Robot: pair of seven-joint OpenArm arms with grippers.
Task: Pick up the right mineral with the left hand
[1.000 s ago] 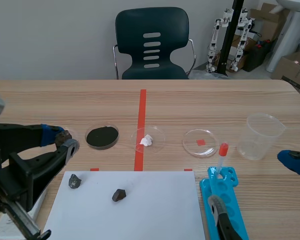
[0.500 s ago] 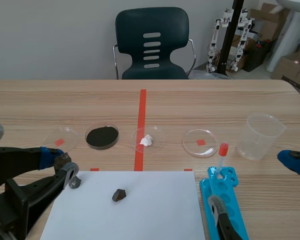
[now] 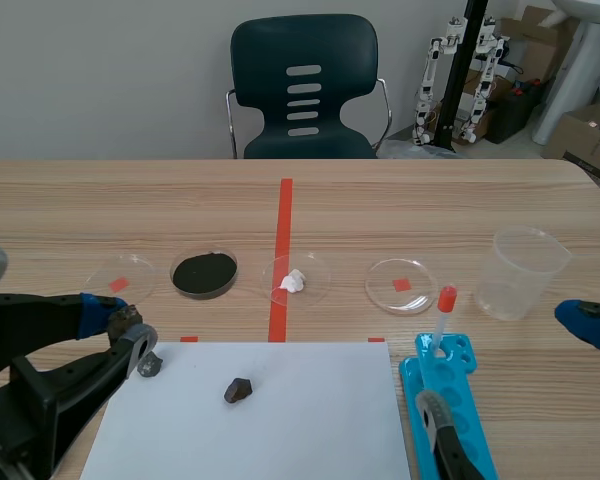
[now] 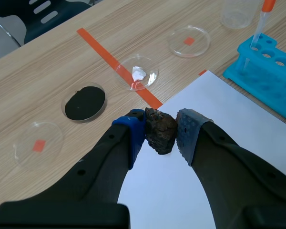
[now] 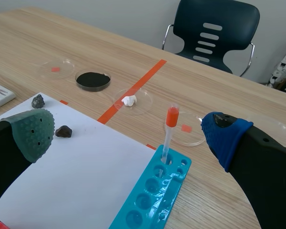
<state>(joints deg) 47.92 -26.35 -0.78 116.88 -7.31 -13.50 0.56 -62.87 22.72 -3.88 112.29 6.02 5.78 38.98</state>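
From here the left gripper (image 4: pixel 159 132) has its fingers clamped on a brown rock (image 4: pixel 160 139), a rough dark lump pinched between the blue pad and the grey one. It hangs above the left side of the white sheet (image 3: pixel 310 420), clear of the paper. In the scene view the same gripper sits low at the left, just beside the left mineral (image 3: pixel 152 366), a greyish stone lying at the sheet's left edge.

Another mineral (image 3: pixel 238 390) lies on the sheet, apart from the left gripper and toward the middle of the paper, with nothing touching it.

The right gripper (image 5: pixel 128 121) hovers at the right side with its fingers spread wide and nothing between them. Under it stands a blue tube rack (image 3: pixel 475 445), with an orange-capped dropper (image 3: pixel 443 315) upright in one of its far holes.

Farther back on the tabletop (image 3: pixel 460 210) runs a row of clear dishes: one bare dish at the left (image 3: pixel 120 275), one with black powder (image 3: pixel 204 273), one with a white lump (image 3: pixel 296 280) and one more to the right (image 3: pixel 401 284). A clear plastic beaker (image 3: pixel 523 270) stands past them on the right. A dark chair (image 3: pixel 303 85) is pushed up to the far side.
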